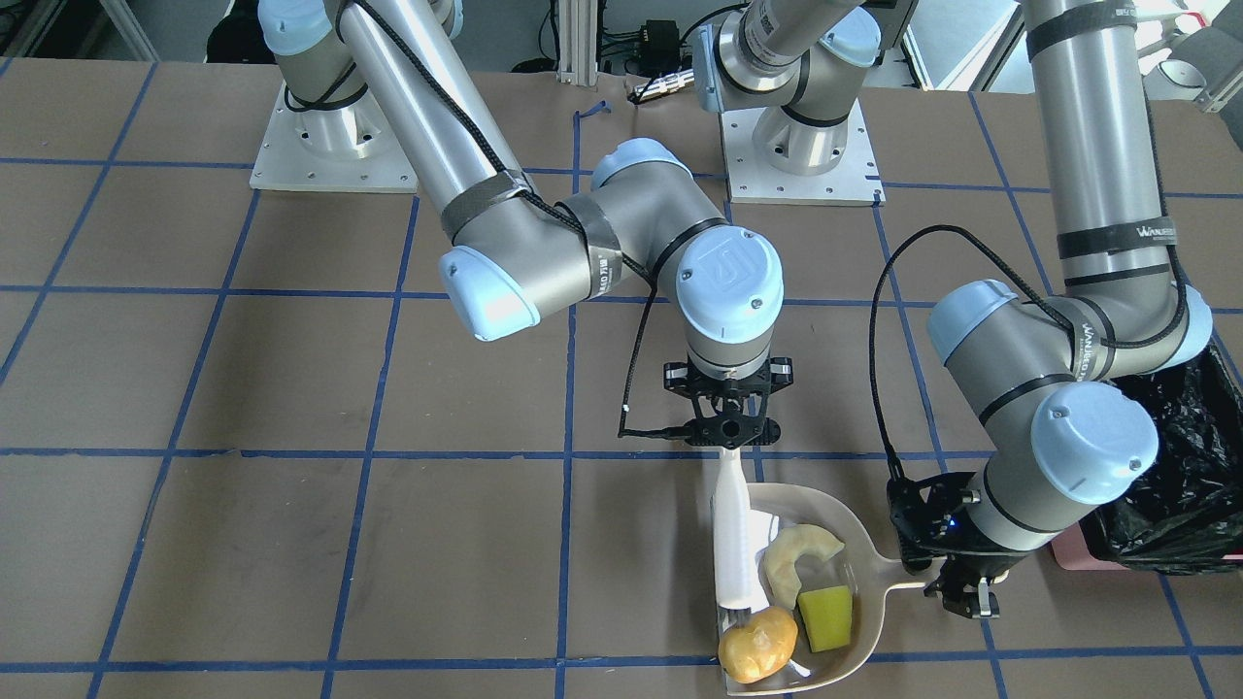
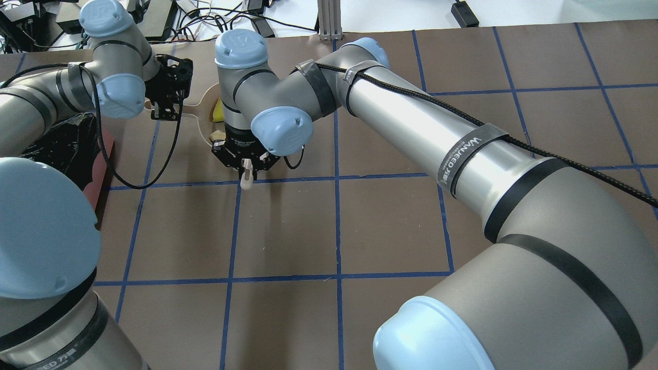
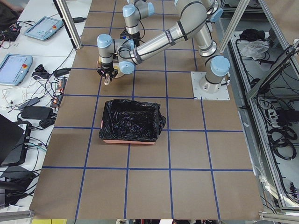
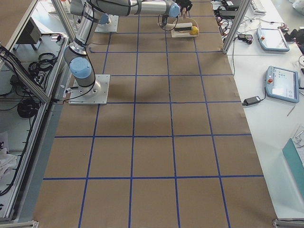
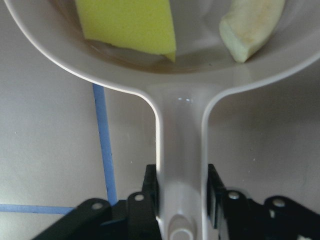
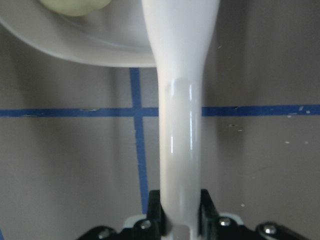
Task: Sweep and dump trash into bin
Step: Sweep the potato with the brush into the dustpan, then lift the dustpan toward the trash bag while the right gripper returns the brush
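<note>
The pan lies near the table's edge far from the robot, with the slice and the sponge inside and the potato at its mouth. The left gripper is clamped on the pan's handle. The right gripper grips the brush. The pan looks stiff, light and smooth, so the round potato could roll off. I would lift by the handle, keeping it level, toward the bin at the left end.

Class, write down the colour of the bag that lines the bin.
Glossy black. The bag shows best in the exterior left view.
</note>
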